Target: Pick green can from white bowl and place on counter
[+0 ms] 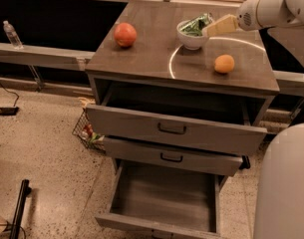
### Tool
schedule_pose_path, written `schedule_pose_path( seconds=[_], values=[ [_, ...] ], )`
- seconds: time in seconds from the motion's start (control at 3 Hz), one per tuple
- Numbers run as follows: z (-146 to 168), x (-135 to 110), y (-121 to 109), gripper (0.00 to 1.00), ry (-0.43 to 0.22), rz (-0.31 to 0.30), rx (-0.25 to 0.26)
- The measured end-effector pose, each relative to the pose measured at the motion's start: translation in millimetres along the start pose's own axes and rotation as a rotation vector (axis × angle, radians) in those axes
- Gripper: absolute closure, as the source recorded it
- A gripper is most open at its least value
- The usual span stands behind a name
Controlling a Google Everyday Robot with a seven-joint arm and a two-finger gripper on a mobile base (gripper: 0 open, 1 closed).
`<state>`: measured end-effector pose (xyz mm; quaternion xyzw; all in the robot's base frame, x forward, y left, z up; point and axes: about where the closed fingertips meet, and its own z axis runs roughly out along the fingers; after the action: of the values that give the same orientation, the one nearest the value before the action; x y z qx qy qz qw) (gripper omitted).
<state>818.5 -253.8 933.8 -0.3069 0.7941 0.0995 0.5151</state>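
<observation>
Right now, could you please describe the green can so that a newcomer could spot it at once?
On the counter, find the white bowl near the back. The green can lies in it, with the gripper at its right: shiny, crumpled, green, unlike the round red fruit and orange.
</observation>
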Motion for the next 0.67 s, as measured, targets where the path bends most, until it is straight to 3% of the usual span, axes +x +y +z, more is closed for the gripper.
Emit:
schedule_pose_path(
  seconds=[0.67],
  values=[
    [20.4,-8.0,4.9,0.0,-0.036,-0.01,-0.039]
  ],
)
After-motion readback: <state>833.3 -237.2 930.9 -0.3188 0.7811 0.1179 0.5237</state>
